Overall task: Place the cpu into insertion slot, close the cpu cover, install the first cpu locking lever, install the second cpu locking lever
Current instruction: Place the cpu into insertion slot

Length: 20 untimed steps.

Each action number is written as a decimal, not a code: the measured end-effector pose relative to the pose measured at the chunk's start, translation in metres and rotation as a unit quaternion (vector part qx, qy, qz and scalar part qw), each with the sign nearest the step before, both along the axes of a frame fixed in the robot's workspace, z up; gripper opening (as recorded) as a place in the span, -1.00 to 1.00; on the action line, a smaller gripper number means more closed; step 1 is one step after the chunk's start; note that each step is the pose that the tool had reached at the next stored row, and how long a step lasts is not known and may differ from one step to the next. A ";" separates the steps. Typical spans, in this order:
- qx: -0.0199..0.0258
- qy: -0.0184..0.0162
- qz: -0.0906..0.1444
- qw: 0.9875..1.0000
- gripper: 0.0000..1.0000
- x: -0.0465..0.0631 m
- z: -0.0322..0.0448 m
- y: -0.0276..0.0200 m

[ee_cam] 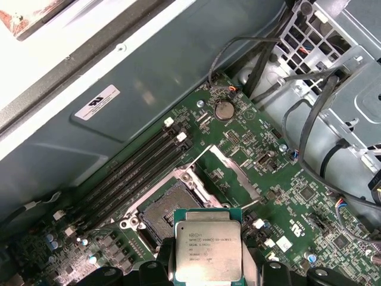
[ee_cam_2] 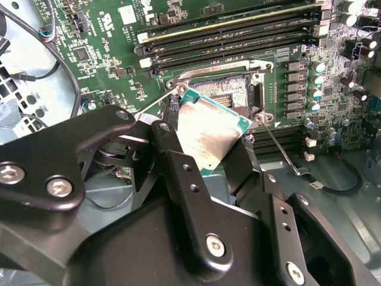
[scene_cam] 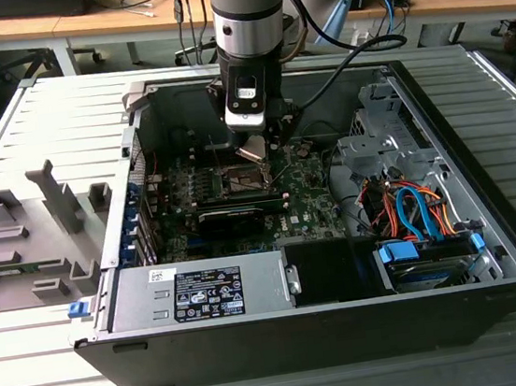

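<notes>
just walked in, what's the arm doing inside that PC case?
The arm's gripper has its jaws shut on the cpu and holds it tilted just above the motherboard inside the open PC case. The insertion slot is bare, so the cpu is not yet seated. The cpu cover appears swung open beside the slot, and nothing has been closed or latched over it.
</notes>
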<state>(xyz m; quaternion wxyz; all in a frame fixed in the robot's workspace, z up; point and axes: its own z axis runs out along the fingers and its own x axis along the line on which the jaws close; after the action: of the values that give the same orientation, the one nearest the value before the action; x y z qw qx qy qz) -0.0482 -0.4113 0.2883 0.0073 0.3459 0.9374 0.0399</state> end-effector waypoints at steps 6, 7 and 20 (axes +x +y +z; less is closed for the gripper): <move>0.000 0.000 -0.002 1.000 0.08 0.000 0.0000 0.0000; 0.000 0.000 -0.003 1.000 0.08 0.000 0.0000 0.0000; 0.000 0.000 -0.007 1.000 0.08 0.000 0.0000 0.0000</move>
<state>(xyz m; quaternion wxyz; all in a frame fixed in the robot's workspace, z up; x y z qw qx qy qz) -0.0482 -0.4113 0.2883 0.0076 0.3530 0.9348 0.0398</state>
